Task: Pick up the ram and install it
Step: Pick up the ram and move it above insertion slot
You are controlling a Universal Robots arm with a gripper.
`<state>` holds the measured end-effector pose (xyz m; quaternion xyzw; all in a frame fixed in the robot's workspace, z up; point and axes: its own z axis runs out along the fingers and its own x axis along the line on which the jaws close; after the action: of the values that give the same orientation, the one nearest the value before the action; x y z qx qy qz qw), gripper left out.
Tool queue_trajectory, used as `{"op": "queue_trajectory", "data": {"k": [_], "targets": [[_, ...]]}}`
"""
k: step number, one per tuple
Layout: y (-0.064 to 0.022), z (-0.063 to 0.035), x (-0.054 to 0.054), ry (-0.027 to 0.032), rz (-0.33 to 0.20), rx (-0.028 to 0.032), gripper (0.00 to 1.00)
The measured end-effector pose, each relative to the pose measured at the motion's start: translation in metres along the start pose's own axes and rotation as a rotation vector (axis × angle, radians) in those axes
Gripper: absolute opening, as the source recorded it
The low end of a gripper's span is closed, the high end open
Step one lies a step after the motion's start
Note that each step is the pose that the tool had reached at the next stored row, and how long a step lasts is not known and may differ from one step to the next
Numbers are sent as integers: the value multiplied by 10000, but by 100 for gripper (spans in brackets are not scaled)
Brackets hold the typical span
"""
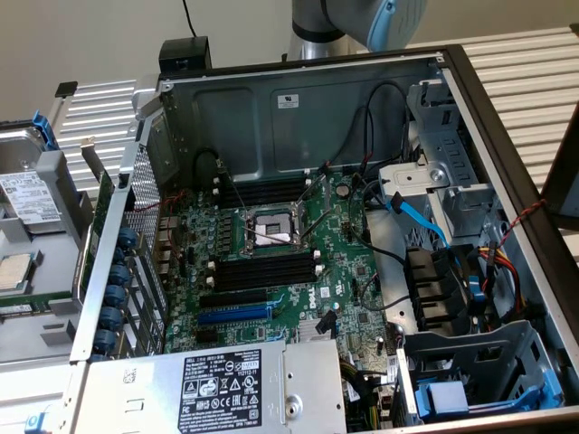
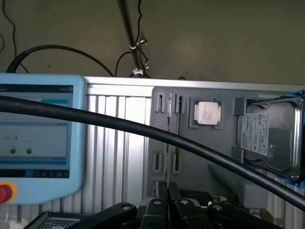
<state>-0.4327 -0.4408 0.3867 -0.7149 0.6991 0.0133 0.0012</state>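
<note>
In the wrist view my gripper is shut on the ram. I see the ram edge-on, as a thin dark strip running out from between the fingertips. Below it lies a grey parts tray, where a greenish stick stands in a holder beside the held strip. In the exterior view the open computer case shows its green motherboard with bare black slots that have white end clips. My arm hangs over the case's far wall.
The tray also carries a CPU and a hard drive. A teach pendant lies beside it, and a black cable crosses the wrist view. Inside the case are a CPU socket, a blue slot, a power supply and drive cages.
</note>
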Motion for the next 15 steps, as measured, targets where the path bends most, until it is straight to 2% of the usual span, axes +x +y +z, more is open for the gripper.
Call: {"op": "queue_trajectory", "data": {"k": [4,8,15], "targets": [[-74,-109,-1,0,0,0,13],[-109,-149,0,-1,0,2,13],[-399,-307,3,0,0,0,13]]}}
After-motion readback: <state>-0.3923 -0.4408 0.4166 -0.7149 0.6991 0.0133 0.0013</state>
